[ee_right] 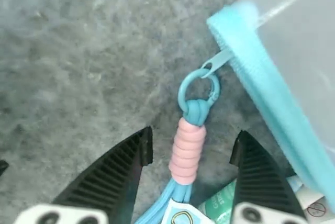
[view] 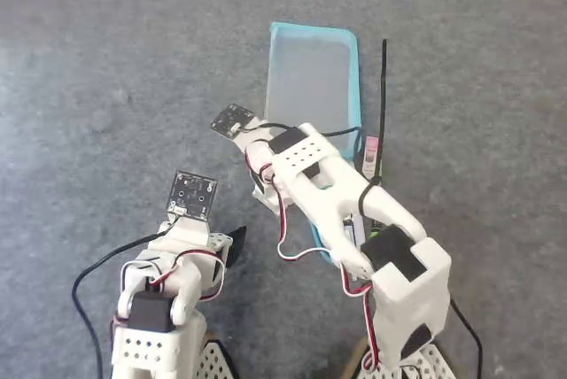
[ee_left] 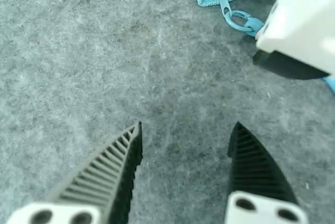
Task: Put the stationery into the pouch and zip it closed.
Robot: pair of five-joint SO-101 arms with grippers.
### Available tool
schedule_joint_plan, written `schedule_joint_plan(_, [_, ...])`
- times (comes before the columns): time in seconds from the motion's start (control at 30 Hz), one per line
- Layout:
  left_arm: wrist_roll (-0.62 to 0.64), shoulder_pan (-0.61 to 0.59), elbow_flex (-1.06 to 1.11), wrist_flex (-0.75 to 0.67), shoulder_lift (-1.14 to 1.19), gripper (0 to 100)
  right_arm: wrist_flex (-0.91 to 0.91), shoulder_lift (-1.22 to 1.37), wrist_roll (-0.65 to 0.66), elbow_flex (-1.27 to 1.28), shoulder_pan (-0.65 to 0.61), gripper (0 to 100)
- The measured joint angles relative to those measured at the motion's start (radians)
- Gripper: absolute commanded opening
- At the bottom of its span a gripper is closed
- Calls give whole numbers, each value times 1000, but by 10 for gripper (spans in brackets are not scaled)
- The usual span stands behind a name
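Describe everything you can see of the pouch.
The pouch is a flat rectangle with a frosted, see-through plastic face and a light blue fabric zip edge. It lies flat on the grey table, its near end under the right arm. At that end a pale blue zip pull carries a ring with a pink coiled charm on blue cord. The right claw stands open on either side of the charm, apart from it. Whether the zip is shut cannot be told.

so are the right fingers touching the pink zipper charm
Apart. In the right wrist view the open fingers straddle the pink charm, with carpet showing on both sides of it.
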Motion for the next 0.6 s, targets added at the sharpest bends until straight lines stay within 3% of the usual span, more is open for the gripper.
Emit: schedule_joint_plan(0.6, [0, -2, 0, 0, 0, 255, -75, 0, -68, 66, 15, 252])
